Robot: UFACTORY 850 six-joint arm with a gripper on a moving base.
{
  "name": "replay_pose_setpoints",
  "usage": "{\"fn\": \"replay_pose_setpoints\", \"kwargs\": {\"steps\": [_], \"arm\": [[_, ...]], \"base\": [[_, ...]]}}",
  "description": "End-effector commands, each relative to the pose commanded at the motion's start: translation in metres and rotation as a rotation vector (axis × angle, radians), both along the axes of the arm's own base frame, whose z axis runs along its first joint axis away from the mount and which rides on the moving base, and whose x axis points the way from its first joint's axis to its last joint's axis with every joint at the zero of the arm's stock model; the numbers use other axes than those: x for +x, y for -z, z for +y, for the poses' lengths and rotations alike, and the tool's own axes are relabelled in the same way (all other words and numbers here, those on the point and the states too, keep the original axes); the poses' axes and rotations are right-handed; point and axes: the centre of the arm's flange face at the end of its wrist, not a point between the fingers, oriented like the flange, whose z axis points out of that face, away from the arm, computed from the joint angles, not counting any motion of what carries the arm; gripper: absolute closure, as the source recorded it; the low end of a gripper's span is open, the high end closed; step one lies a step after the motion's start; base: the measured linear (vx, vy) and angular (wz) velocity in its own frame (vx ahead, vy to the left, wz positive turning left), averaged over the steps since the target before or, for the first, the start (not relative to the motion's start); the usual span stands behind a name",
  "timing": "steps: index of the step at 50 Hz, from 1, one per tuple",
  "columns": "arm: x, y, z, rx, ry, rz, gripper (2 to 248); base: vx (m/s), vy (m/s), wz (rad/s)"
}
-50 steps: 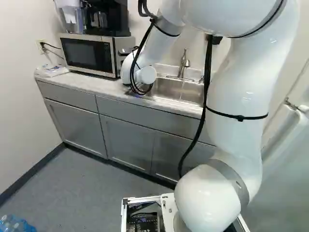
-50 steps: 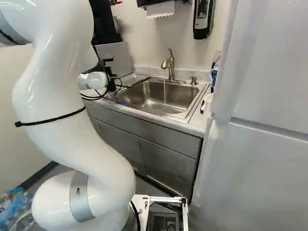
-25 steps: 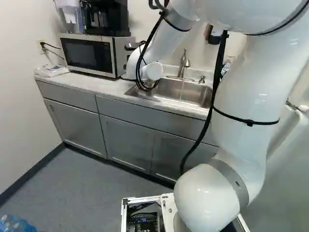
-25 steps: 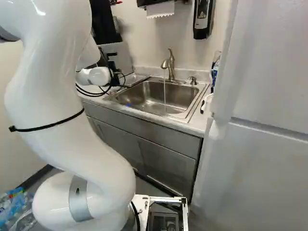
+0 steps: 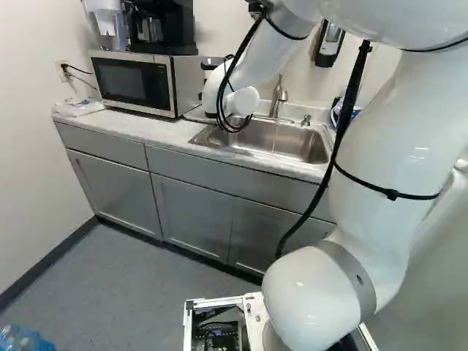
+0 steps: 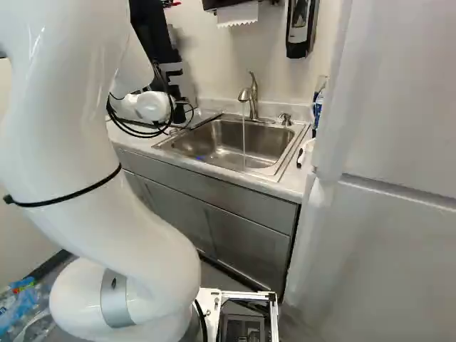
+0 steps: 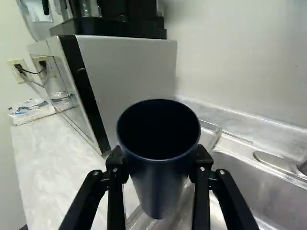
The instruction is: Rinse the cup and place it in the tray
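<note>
My fingers (image 7: 202,179) hold the dark blue cup (image 7: 160,184) from both sides. My arm (image 6: 64,142) arches forward toward the sink (image 6: 271,142).

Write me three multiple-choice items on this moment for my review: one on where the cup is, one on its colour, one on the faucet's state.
1. Where is the cup?
A) Standing in the sink
B) Held in the pincer
C) On top of the microwave

2. What colour is the cup?
A) Dark blue
B) Bright yellow
C) Red

3. What is the faucet doing?
A) Standing shut off
B) Spraying the wall
C) Running down into the basin

Key:
1 B: the wrist view shows the jaws against both its sides.
2 A: its outer wall is navy there.
3 C: a thin stream falls from the spout in the right base view.
</note>
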Motion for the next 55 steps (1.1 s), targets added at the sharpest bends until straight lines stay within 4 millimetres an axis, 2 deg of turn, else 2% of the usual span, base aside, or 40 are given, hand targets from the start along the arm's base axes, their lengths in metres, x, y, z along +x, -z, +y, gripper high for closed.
{"fn": "replay_pose_setpoints", "kwargs": {"steps": [9,47,55], "arm": [[-0.002,-0.010,-0.014,0.004,0.025,-0.018,124],[-0.006,-0.009,-0.072,0.002,0.133,-0.010,124],[-0.005,-0.004,-0.084,0.000,0.156,0.000,124]], "base": [[0.000,0.000,0.000],[0.000,0.000,0.000],[0.000,0.000,0.000]]}}
